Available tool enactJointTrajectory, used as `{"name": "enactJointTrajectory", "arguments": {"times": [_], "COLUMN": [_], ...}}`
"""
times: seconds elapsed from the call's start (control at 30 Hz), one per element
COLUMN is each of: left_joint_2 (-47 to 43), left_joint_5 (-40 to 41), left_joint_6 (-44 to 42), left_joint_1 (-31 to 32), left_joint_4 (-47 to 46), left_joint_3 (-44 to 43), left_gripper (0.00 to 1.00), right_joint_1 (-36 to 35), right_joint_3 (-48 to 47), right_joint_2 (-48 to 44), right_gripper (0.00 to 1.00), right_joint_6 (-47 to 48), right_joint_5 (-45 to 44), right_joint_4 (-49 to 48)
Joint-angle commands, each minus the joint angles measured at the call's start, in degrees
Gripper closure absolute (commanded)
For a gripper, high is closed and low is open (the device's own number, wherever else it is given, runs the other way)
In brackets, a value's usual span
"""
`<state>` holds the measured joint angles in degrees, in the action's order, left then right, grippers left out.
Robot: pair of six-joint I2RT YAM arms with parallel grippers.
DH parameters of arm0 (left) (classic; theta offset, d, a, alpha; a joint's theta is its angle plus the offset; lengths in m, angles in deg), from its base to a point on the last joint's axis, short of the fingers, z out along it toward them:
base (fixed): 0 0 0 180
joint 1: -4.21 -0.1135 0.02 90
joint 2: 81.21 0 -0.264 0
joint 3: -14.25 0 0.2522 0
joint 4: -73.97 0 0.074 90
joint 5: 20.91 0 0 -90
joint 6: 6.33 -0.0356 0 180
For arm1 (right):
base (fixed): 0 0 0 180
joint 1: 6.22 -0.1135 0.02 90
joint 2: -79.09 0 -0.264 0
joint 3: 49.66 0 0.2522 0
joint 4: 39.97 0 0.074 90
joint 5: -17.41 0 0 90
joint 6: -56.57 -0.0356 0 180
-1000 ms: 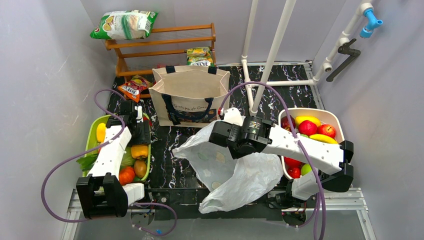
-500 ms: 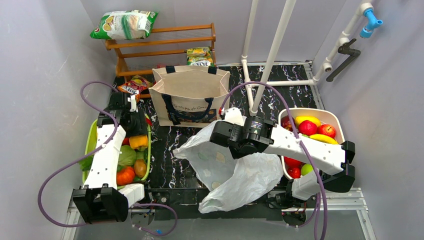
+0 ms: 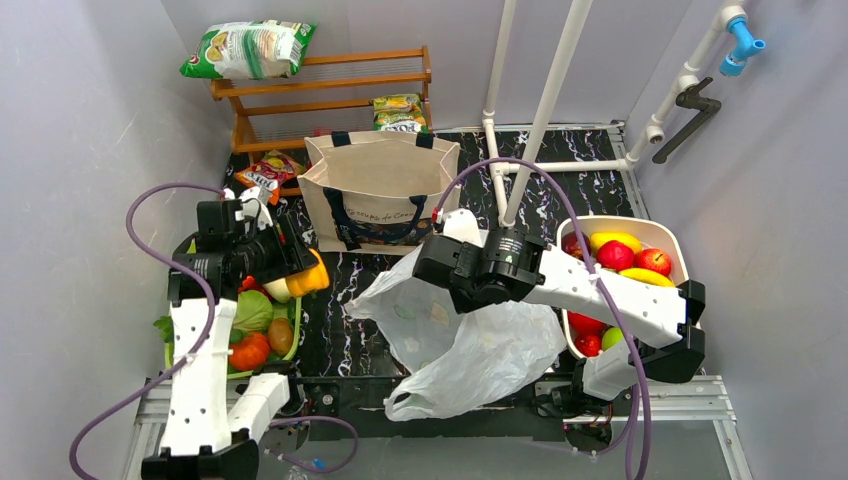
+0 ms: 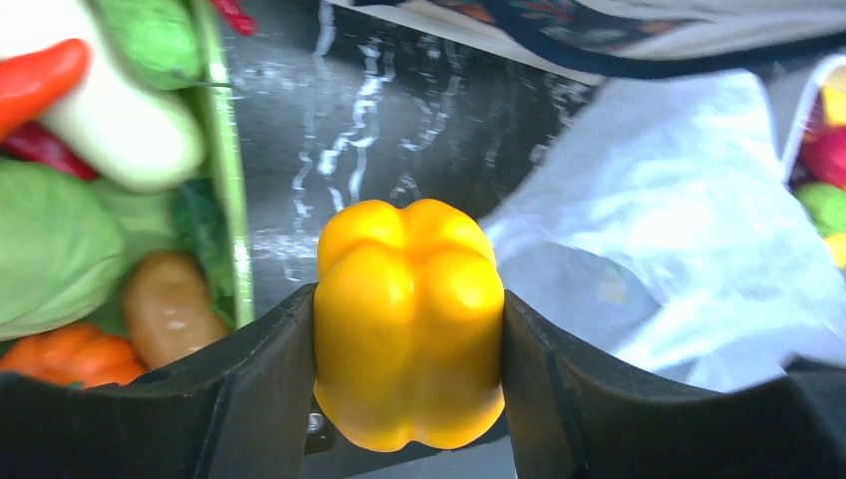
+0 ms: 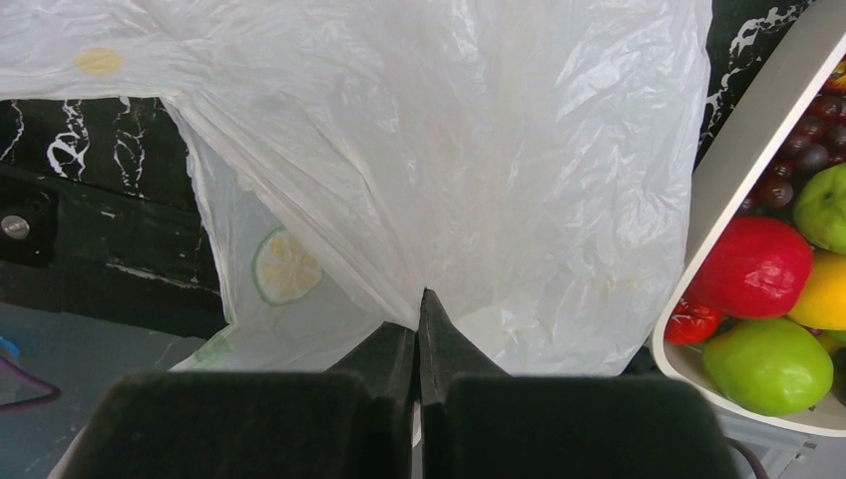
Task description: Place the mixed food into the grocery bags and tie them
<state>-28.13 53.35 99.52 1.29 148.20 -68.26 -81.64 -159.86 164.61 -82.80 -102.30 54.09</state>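
Our left fingers, about half open, clamp a yellow bell pepper above the dark bench, left of centre in the overhead view. Our right fingers pinch shut on the white plastic bag at centre, lifting its rim. We judge loading is underway; next we carry the pepper over the bag's mouth and release.

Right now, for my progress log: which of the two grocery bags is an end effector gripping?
The thin white plastic bag, pinched in the right end effector; the beige canvas tote stands behind it, ungripped.
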Motion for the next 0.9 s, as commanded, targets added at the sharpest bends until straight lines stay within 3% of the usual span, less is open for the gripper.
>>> {"name": "enactJointTrajectory", "arguments": {"times": [0.0, 0.33, 0.57, 0.87], "left_joint_2": [-3.95, -8.31, -12.27, -15.05], "left_joint_5": [-10.71, -20.95, -28.75, -28.34], "left_joint_6": [4.54, 4.55, 6.0, 10.09], "left_joint_1": [2.08, 11.02, 13.17, 14.26], "left_joint_4": [0.49, -0.26, -3.18, -10.67], "left_joint_3": [-1.72, -8.1, -4.64, 4.25], "left_gripper": [1.0, 1.0, 1.0, 1.0], "right_joint_1": [0.27, 0.81, 1.08, 1.15], "right_joint_3": [-3.87, -11.49, -13.44, -12.6], "right_joint_2": [1.61, 5.97, 7.46, 7.07], "right_gripper": [0.99, 0.99, 0.99, 0.99], "right_joint_6": [-1.62, -1.95, -1.79, -1.52], "right_joint_5": [0.68, 2.79, 4.5, 5.65], "right_joint_4": [-2.18, -2.24, -2.23, -3.38]}}
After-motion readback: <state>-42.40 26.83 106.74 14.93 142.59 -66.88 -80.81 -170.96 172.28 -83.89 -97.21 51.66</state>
